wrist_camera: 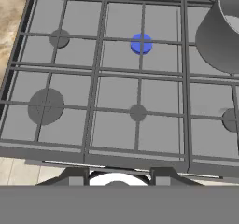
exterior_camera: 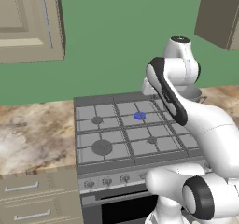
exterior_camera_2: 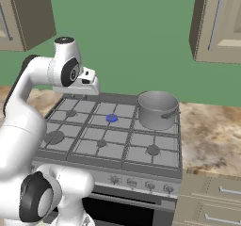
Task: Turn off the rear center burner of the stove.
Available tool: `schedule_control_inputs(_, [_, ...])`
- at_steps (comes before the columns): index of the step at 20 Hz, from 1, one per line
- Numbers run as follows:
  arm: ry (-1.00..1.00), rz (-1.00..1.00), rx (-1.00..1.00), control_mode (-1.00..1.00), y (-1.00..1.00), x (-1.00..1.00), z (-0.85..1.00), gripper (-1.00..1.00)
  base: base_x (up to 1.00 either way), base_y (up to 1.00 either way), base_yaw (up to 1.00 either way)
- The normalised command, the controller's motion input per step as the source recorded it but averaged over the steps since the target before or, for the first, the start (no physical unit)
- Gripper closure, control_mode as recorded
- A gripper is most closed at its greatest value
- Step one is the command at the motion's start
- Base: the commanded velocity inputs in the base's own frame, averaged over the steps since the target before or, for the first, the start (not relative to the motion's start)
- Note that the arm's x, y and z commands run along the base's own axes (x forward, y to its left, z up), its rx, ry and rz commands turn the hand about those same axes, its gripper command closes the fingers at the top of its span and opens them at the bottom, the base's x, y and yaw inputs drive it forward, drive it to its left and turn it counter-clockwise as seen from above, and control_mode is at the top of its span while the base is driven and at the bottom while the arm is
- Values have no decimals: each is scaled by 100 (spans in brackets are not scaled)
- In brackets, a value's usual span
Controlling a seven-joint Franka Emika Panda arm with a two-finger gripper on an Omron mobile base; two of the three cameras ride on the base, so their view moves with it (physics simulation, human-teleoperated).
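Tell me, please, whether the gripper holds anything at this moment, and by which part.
Nothing is held. In the hand view the gripper hangs above the front edge of the stove, with nothing between its fingertips. The rear center burner glows blue.

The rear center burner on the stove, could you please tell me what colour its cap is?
The rear center burner is bright blue, clearest in the hand view.

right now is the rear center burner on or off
On: the rear center burner glows blue, while the other burner caps on the stove are plain grey.
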Motion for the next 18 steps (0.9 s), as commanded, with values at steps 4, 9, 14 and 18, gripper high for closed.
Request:
schedule_control_inputs(4, [0, 6, 0, -100, -17, -9, -6, -100, 0, 0, 0])
schedule_control_inputs(9, [-1, 15, 0, -100, -37, -33, -11, -100, 0, 0, 0])
schedule_control_inputs(14, [-14, 32, -1, -100, -50, -49, -12, -100, 0, 0, 0])
schedule_control_inputs(18, [-26, 44, -4, -100, -43, -54, -16, -100, 0, 0, 0])
